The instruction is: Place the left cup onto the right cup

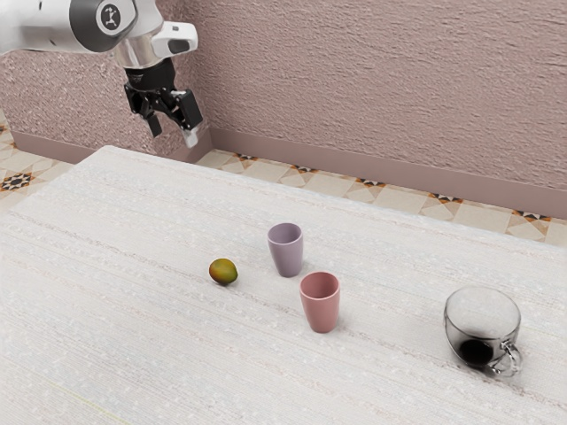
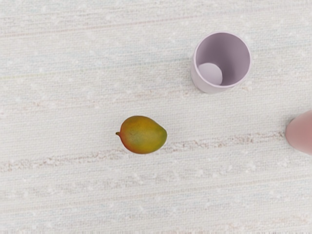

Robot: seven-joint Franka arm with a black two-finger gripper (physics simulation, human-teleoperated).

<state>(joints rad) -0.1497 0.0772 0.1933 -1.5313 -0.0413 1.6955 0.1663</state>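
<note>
In the exterior view, the gripper (image 1: 174,131) hangs high over the table (image 1: 106,319), its fingers apart and holding nothing. The purple cup (image 1: 285,249) stands upright just beside the pink cup (image 1: 320,302), with a mango (image 1: 223,271) near it. In the wrist view, the purple cup (image 2: 222,61) stands open-topped near the mango (image 2: 142,134), apart from the pink cup (image 2: 300,132).

No legible text, numbers or brand names. One small pale emblem (image 1: 111,15) on the dark round joint cap (image 1: 96,18) of the arm (image 1: 44,31); too small to read as letters or a sign.
</note>
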